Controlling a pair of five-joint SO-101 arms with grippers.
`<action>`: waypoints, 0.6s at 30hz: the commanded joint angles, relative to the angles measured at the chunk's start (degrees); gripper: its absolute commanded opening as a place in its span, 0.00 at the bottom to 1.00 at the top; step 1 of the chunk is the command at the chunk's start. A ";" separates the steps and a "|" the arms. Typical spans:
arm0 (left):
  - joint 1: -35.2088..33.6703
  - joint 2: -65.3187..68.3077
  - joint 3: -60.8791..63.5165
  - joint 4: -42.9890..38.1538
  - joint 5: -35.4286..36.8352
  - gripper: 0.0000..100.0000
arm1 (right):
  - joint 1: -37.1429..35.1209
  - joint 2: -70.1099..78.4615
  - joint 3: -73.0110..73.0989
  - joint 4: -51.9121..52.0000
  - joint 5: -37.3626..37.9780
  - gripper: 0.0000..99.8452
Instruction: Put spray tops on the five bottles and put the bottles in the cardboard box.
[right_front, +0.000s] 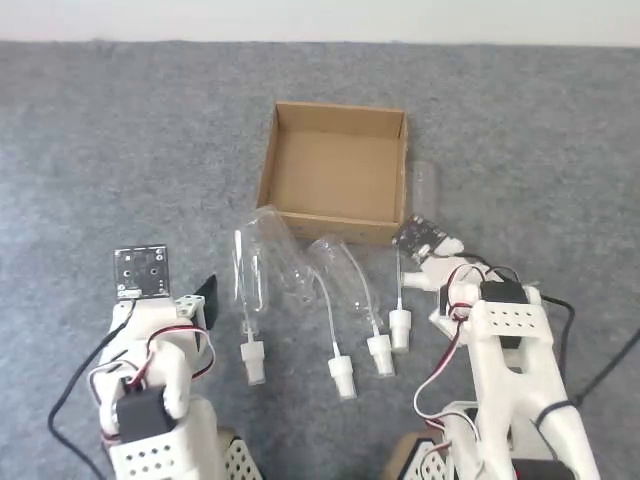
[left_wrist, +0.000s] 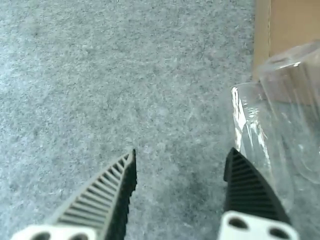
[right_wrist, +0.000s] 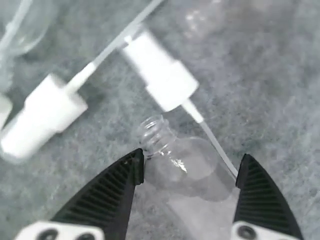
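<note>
Barely started, I'd say. The box (right_front: 335, 226) has nothing in it. The bottles (right_front: 255, 262) lie on the carpet (right_front: 120, 150) just in front of it, and I count five tops (right_front: 342, 378) near them. I can't tell if any top is actually seated. The right gripper (right_wrist: 190, 160) is wide open, straddling one bare-necked bottle (right_wrist: 175, 165) but not clamped on it. The left gripper (left_wrist: 182, 155) is spread open too and grips nothing, with a bottle just beside one finger. So I reckon nearly all the capping, and all the boxing, is left.
</note>
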 joint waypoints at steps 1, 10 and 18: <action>0.09 -1.14 -1.63 -1.67 0.35 0.27 | 0.66 0.13 -0.97 -1.63 -6.68 0.28; 0.09 -1.14 -1.63 -1.67 0.35 0.27 | 0.66 0.13 -1.93 -1.19 -18.99 0.28; -0.09 -1.14 -1.63 -1.67 0.35 0.27 | 0.31 0.13 -2.73 -0.92 -20.92 0.28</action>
